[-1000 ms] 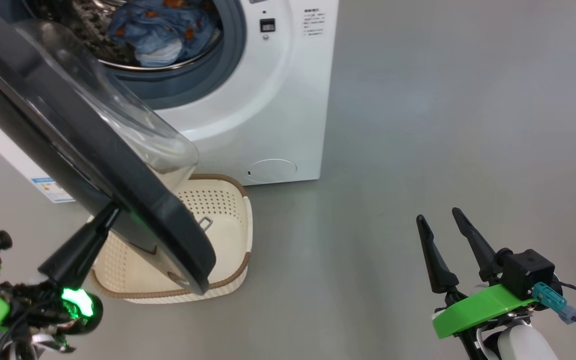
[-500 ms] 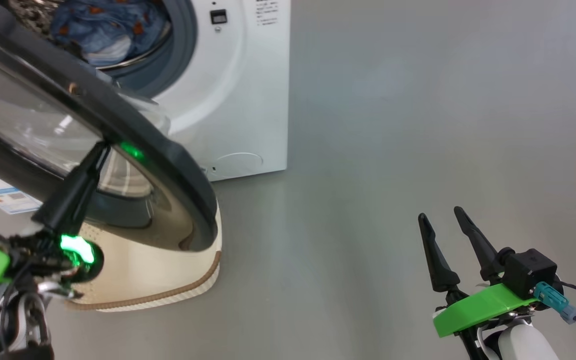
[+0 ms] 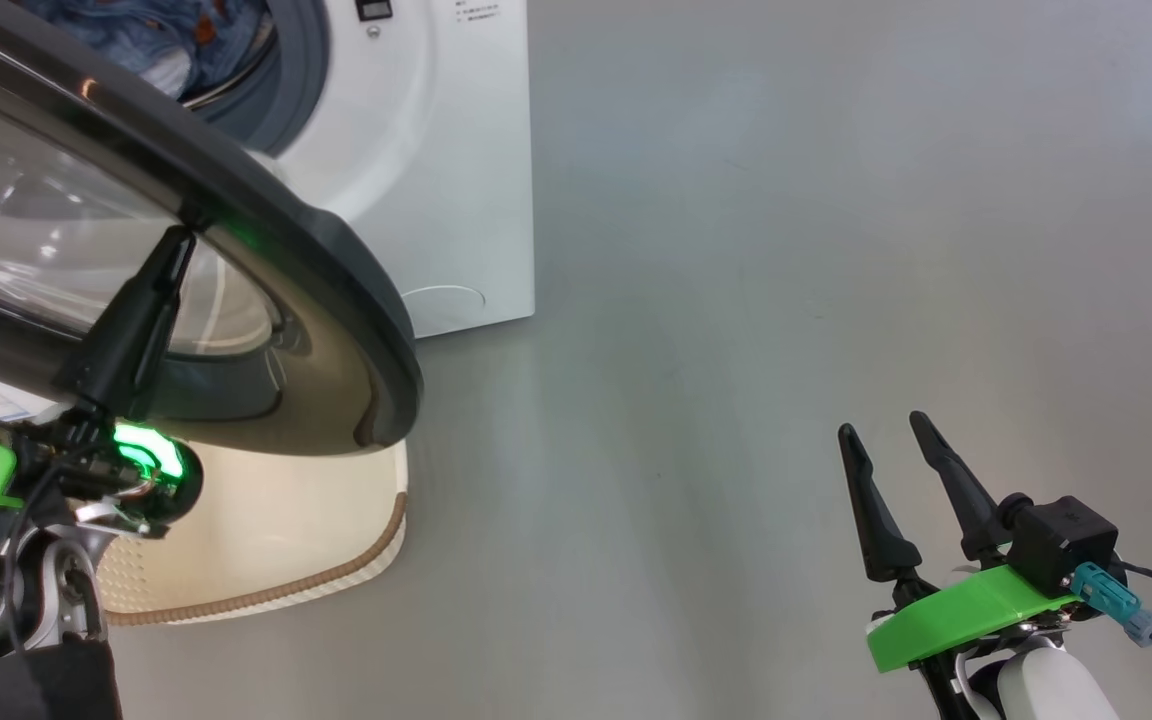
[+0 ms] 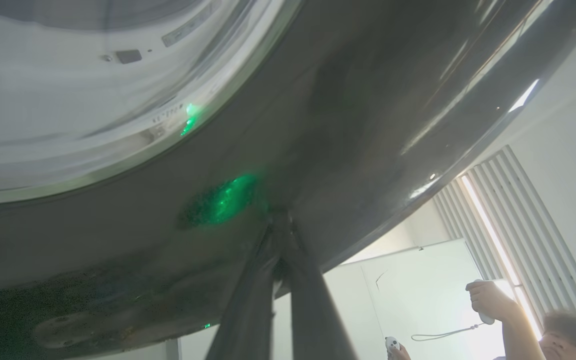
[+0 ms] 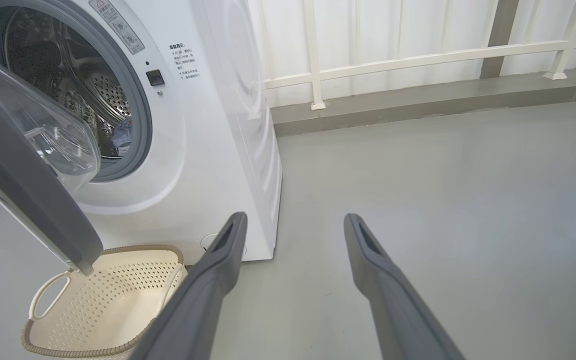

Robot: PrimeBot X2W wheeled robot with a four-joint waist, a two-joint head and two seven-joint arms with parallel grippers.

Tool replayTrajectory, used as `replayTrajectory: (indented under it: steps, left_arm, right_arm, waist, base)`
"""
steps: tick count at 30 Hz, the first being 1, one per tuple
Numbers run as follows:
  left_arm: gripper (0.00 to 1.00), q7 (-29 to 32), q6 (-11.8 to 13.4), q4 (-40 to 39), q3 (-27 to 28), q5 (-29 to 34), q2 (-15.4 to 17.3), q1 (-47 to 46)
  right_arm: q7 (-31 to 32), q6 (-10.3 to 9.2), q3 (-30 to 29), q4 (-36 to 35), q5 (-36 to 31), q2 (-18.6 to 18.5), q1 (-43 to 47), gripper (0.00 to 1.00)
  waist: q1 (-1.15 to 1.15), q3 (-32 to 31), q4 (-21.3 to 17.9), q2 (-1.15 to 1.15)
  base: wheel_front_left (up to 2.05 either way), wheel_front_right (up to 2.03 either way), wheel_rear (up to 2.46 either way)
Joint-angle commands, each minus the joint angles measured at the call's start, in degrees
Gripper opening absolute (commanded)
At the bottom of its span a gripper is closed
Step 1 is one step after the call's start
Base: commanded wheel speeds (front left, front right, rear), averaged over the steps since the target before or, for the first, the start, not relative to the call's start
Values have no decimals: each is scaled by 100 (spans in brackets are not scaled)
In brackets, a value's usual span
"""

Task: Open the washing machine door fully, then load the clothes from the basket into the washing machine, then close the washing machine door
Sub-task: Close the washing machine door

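You are on the last step, closing the washing machine door (image 3: 326, 280), so treat it as a steady push about the hinge, not a shove. The clothes (image 3: 198, 30) already lie inside the drum of the washing machine (image 3: 436, 150), low and near its front lip. The basket (image 5: 138, 248) stands empty on the floor just in front of the machine, under the half-swung door. Your left gripper (image 3: 174, 245) has its jaws pressed together into one blunt tip, pinching nothing, and that tip rests on the glossy black outer face of the door beside the glass window. Hold it on the black band, since the curved glass looks likely to let it slide. Steer the push toward the machine's opening along the door's arc. End with a firm press on the side away from the hinge, where the latch should catch. Check that no cloth hangs over the grey gasket, because the bulging window has to enter the drum mouth. Your right gripper (image 3: 881, 425) hangs well to the right of the machine with its jaws spread and empty, out of the door's path, so leave it there. Counted: one washing machine, one door, one basket, one bundle of clothes, two grippers, and a person's hand (image 4: 488, 300) with a white controller beyond the door's edge
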Motion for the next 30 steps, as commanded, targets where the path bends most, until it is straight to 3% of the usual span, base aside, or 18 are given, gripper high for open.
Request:
replayTrajectory:
  steps: [1, 16, 25, 26, 27, 28, 30]
  left_arm:
    - [0, -7, -40, -127, 175, 76, 156, -158]
    - [0, -705, -40, -150, 346, 373, 156, 569]
    - [0, -1324, -40, -201, 171, 391, 156, 1372]
    - [35, -1415, -40, -217, 167, 443, 156, 1443]
    - [89, -1514, -40, -235, 159, 474, 156, 1505]
    - [100, -1586, -40, -259, 135, 473, 156, 1559]
    - [100, -1761, -40, -315, 119, 447, 156, 1653]
  right_arm:
    - [-69, 9, 106, -165, 51, 29, -55, 100]
    - [-69, 9, 121, -42, 104, 30, 42, 100]
    - [-69, 9, 104, 42, 168, 30, 292, 100]
    - [-69, 9, 103, 45, 168, 30, 312, 100]
    - [-69, 9, 103, 47, 168, 30, 327, 100]
    - [-69, 9, 101, 48, 168, 30, 339, 100]
    - [-69, 9, 95, 49, 169, 30, 357, 100]
  waist:
    - [0, -13, 25, 0]
    - [0, -577, 384, 0]
    - [0, -1105, 467, 0]
    - [0, -1130, 474, 0]
    - [0, -1152, 482, 0]
    - [0, -1174, 492, 0]
    - [0, -1202, 511, 0]
  base:
    - [0, 0, 0]
    - [0, 0, 0]
    - [0, 0, 0]
    - [0, 0, 0]
    - [0, 0, 0]
    - [0, 0, 0]
    - [0, 0, 0]
